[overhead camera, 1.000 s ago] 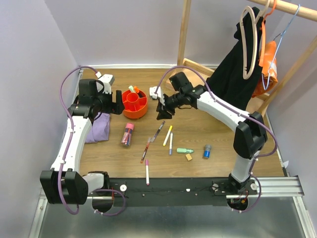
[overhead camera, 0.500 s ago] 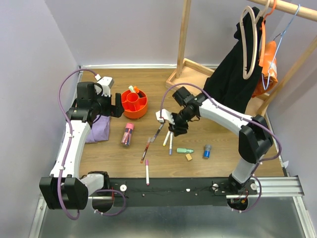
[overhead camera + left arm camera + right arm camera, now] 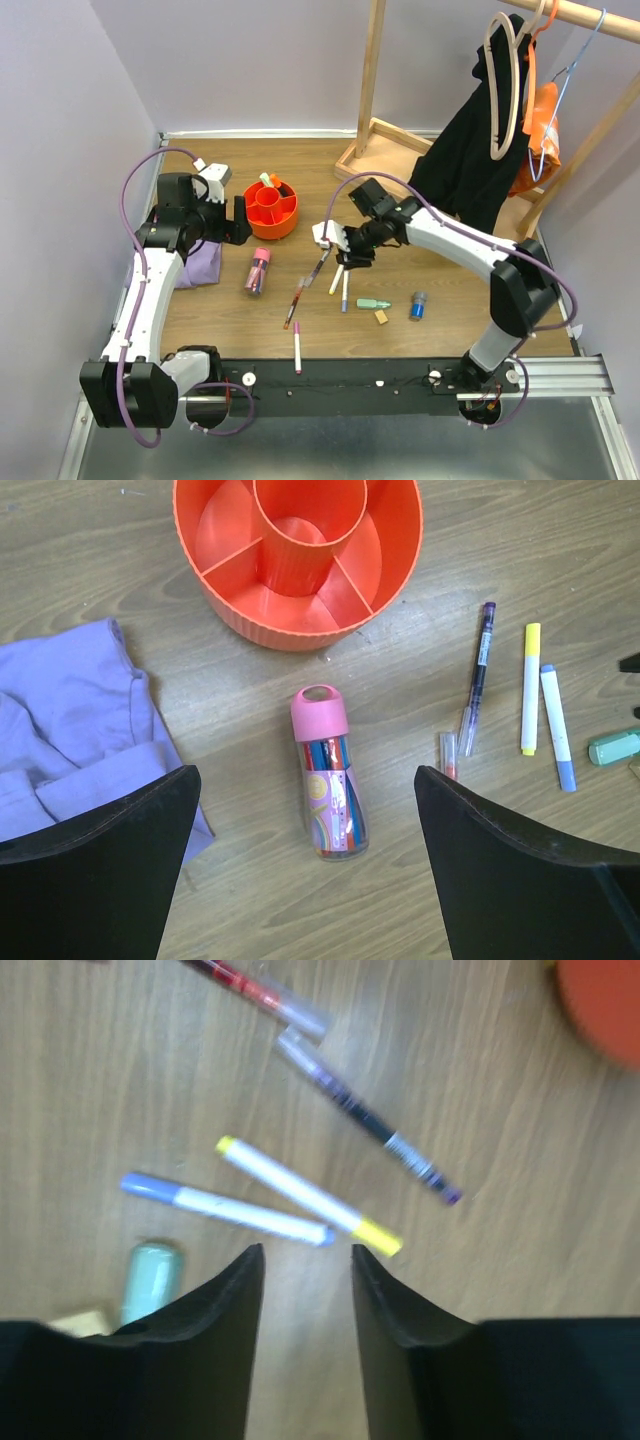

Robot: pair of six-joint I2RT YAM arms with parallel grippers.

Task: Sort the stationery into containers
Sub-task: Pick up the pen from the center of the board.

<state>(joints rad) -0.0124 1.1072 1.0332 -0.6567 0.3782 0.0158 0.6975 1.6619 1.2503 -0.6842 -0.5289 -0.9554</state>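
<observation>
Right hand (image 3: pixel 306 1252), fingers parted; yellow-capped marker (image 3: pixel 300 1193) just beyond fingertips.

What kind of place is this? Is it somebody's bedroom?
Probably not a bedroom: it looks like a robot practice booth. The left arm and right arm are bolted to a metal rail, plain walls box in a wooden table, and pens lie scattered like props.

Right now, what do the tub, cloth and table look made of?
Tub: likely moulded plastic; uniform orange, ribbed wall, soft sheen.
Cloth: soft fabric, matte; folds and a hemmed edge show.
Table: wood or wood-look laminate; grain lines visible, can't tell which.
</observation>
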